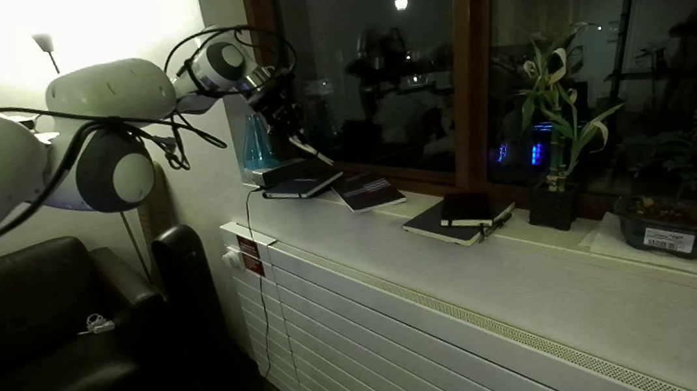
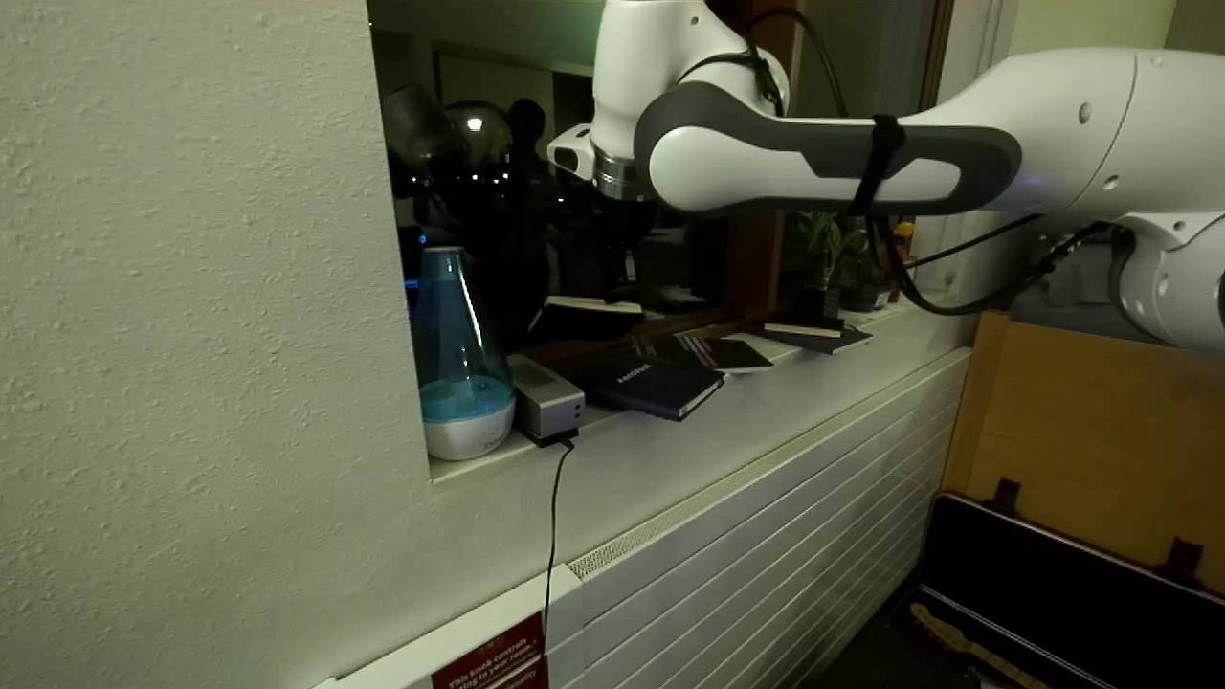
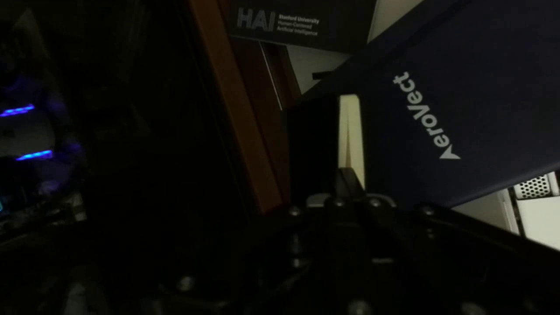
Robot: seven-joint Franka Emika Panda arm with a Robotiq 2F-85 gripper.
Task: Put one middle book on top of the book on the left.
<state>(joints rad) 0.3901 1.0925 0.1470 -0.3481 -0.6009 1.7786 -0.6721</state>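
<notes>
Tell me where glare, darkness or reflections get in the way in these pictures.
In an exterior view, the wall around the lamp is washed out white; in both exterior views, the dark window carries reflections; in the wrist view, shadow swallows much of the hand, though the white lettering on the dark blue book reads clearly.

navy book (image 3: 463, 92): "AeroVect"; black book (image 3: 302, 19): "HAI Stanford University"; red sign (image 2: 493, 655): "This knob controls"
</notes>
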